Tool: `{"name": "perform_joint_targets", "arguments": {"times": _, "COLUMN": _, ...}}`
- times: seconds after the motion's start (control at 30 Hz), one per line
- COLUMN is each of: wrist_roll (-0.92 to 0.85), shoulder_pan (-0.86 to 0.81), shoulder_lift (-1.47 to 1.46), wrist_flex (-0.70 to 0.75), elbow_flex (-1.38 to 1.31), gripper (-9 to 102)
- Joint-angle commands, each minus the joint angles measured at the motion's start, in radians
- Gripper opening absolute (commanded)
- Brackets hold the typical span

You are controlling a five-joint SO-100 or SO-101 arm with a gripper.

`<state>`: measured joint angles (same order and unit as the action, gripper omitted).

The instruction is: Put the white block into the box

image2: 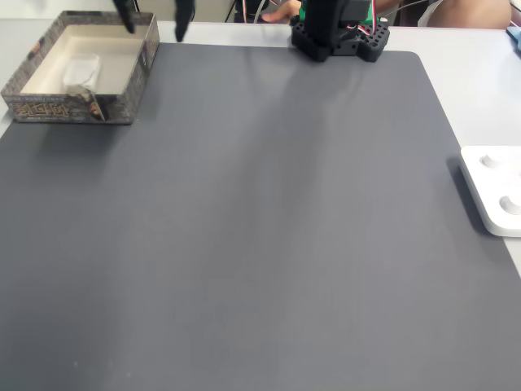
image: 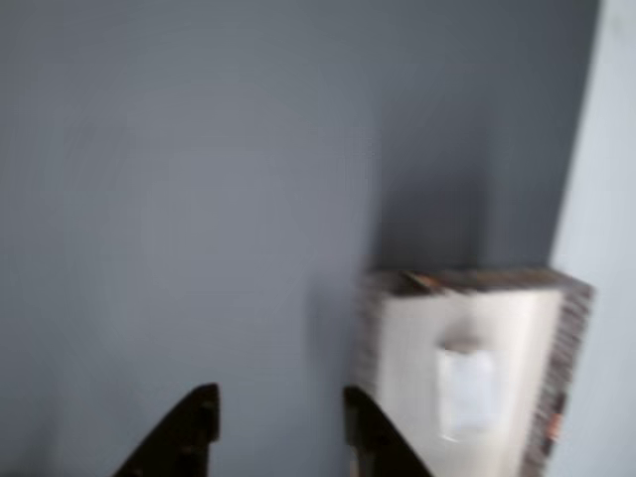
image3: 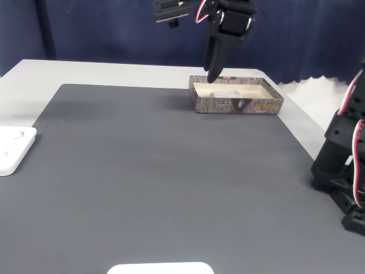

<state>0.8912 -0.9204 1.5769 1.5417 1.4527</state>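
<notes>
White block (image2: 83, 67) lies in the box (image2: 130, 85), far left in a fixed view; gripper (image2: 153, 26) open, empty, apparently hovering beside it.

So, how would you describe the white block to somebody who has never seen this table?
Find the big dark grey mat, then the rectangular box with speckled grey-brown walls and a cream inside at its far left corner in a fixed view. The plain white oblong block lies flat inside that box, unlike the flat white panel with round buttons at the mat's right edge.

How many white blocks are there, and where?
1: the white block lies inside the box at the mat's far corner. The open gripper beside it holds nothing.
</notes>
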Motion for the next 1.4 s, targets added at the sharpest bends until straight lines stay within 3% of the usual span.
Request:
{"name": "perform_joint_targets", "arguments": {"times": 0.0, "wrist_roll": -0.091, "shoulder_pan": 0.129, "shoulder_lift": 0.13, "wrist_flex": 0.008, "elbow_flex": 0.054, "gripper": 12}}
{"name": "perform_joint_targets", "arguments": {"times": 0.27, "wrist_roll": -0.339, "shoulder_pan": 0.4, "shoulder_lift": 0.23, "wrist_flex": 0.0, "elbow_flex": 0.241, "gripper": 6}}
{"name": "perform_joint_targets", "arguments": {"times": 0.53, "wrist_roll": -0.675, "shoulder_pan": 0.673, "shoulder_lift": 0.341, "wrist_flex": -0.175, "elbow_flex": 0.446, "gripper": 4}}
{"name": "perform_joint_targets", "arguments": {"times": 0.8, "wrist_roll": -0.894, "shoulder_pan": 0.854, "shoulder_lift": 0.383, "wrist_flex": -0.239, "elbow_flex": 0.552, "gripper": -2}}
{"name": "perform_joint_targets", "arguments": {"times": 1.03, "wrist_roll": -0.894, "shoulder_pan": 0.899, "shoulder_lift": 0.565, "wrist_flex": -0.443, "elbow_flex": 0.813, "gripper": -2}}
{"name": "perform_joint_targets", "arguments": {"times": 1.37, "wrist_roll": -0.764, "shoulder_pan": 0.822, "shoulder_lift": 0.896, "wrist_flex": -0.445, "elbow_flex": 1.083, "gripper": -2}}
